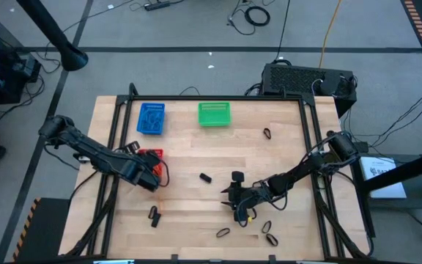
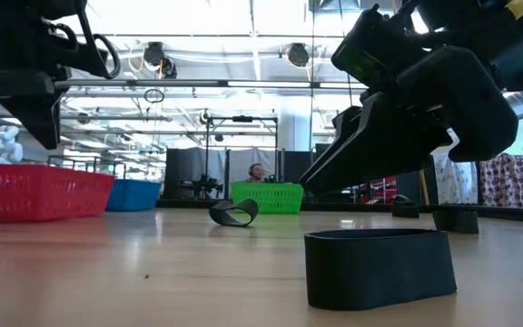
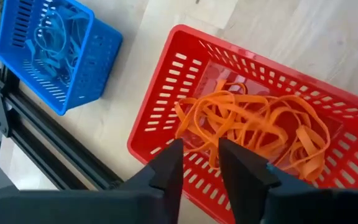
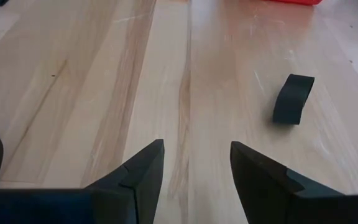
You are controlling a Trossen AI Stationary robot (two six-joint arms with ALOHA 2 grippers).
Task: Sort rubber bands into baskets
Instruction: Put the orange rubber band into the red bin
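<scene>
Over the red basket (image 3: 166, 99) the left gripper (image 3: 201, 163) hangs parted and empty (orange rubber bands (image 3: 253, 124) piled inside), so a careless descent could snag them out again.

Baskets: three, one blue (image 1: 151, 118), one green (image 1: 214, 114), one red (image 1: 151, 155)
Black rubber bands loose on the tabletop (image 1: 196, 154): about seven
Arms: two

Left pincer (image 1: 152, 178) above red basket (image 1: 152, 155)

Orange rubber bands (image 3: 253, 127) fill the red basket (image 3: 166, 81); blue basket (image 3: 73, 68), green basket (image 1: 214, 114).
</scene>
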